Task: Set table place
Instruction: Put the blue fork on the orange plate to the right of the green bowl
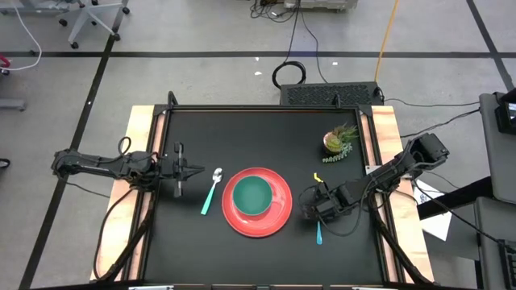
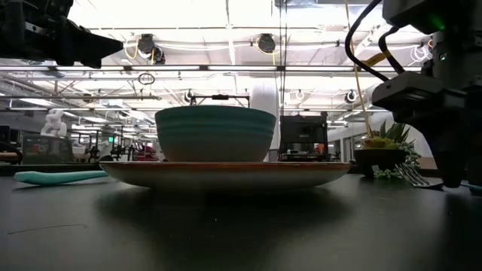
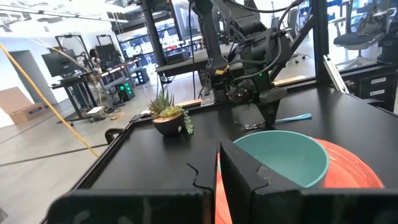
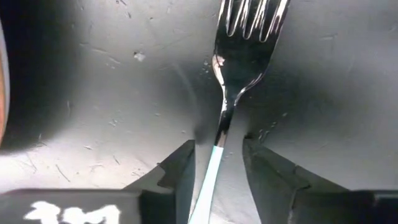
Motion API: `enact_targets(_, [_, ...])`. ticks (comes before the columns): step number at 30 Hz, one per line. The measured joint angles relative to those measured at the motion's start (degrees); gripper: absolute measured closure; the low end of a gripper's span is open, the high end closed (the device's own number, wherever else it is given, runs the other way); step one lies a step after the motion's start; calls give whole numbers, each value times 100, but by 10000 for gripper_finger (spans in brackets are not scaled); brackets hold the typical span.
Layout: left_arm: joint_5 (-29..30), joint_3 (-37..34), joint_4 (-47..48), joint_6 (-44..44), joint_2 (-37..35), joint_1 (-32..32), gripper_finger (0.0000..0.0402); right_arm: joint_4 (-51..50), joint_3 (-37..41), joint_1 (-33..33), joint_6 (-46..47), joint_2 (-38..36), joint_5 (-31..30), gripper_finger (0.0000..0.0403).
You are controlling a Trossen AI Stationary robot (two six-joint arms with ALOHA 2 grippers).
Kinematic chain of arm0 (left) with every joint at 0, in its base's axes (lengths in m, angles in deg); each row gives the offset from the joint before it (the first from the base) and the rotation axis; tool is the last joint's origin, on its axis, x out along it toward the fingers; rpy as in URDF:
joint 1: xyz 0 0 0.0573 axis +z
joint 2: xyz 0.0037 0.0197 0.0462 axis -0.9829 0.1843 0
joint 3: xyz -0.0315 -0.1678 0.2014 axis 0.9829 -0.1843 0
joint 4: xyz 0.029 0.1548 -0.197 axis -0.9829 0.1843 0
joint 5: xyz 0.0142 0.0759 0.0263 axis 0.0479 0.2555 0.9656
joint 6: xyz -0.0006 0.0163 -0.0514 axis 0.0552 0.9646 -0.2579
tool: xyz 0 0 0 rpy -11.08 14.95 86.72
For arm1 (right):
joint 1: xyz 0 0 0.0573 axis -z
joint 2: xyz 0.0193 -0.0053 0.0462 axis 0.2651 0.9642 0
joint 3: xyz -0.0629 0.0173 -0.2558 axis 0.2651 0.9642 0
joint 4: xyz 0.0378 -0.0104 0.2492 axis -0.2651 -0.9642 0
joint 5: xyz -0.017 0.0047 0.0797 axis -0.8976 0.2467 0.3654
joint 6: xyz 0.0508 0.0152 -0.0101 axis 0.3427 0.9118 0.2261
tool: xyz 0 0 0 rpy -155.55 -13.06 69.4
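Observation:
The red plate (image 1: pixel 279 221) lies on the black table (image 1: pixel 242 129) with the teal bowl (image 1: pixel 252 196) standing in it. The mint-handled spoon (image 1: pixel 211 192) lies flat just left of the plate. The blue-handled fork (image 4: pixel 224 112) lies flat on the table right of the plate, its blue handle (image 1: pixel 319 234) toward the near edge. My right gripper (image 4: pixel 219 165) is low over the fork, open, with a finger on each side of the handle near the neck. My left gripper (image 1: pixel 193 170) hovers shut, left of the spoon and above the table.
A small potted green plant (image 1: pixel 339 141) stands near the table's far right corner. Light wooden strips (image 1: pixel 141 145) run along the left and right sides. The far left and middle and the near edge of the table in front of the plate are bare.

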Motion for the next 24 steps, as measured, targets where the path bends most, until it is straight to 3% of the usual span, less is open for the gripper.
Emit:
enact_targets(20, [-5, 0, 52, -6, 0, 0, 376, -38, 13, -2, -401, 3, 14, 393])
enact_targets(24, [-5, 0, 76, -7, -1, 0, 376, 40, 29, -2, -496, -97, 13, 396])
